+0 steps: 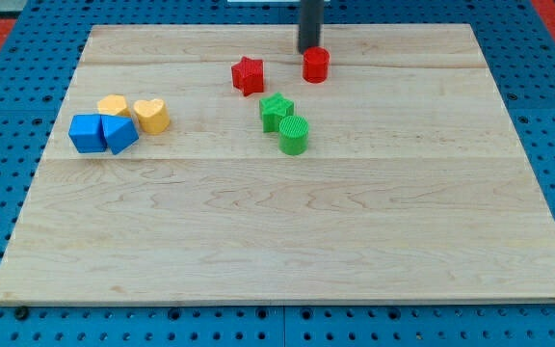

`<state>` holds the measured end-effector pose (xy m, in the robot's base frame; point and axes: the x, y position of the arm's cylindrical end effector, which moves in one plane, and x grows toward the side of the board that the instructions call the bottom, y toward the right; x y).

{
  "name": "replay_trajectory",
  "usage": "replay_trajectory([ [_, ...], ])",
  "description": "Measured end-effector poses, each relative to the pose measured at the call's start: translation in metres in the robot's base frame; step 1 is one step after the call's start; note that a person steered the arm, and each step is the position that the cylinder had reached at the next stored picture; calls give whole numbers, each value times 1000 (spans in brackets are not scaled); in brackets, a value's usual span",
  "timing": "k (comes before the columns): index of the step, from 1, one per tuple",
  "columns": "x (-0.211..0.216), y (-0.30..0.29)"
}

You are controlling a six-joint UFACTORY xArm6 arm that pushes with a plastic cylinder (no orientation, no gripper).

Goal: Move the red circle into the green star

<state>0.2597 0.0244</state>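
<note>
The red circle (316,65) is a short red cylinder near the view's top, right of centre. My tip (309,49) comes down from the view's top and stands just behind the red circle, at its upper left edge, touching or nearly touching it. The green star (277,111) lies below and to the left of the red circle, a short gap away. A green circle (294,134) sits against the green star's lower right side.
A red star (248,74) lies left of the red circle. At the view's left are a yellow hexagon-like block (114,106), a yellow heart (151,115), a blue cube (87,133) and a blue wedge-like block (119,133). The wooden board (277,241) sits on a blue pegboard.
</note>
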Motion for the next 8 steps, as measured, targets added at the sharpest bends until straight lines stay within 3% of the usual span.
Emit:
replay_trajectory([
  [1,38,1],
  [3,-9,37],
  [4,31,51],
  [5,59,45],
  [8,49,5],
])
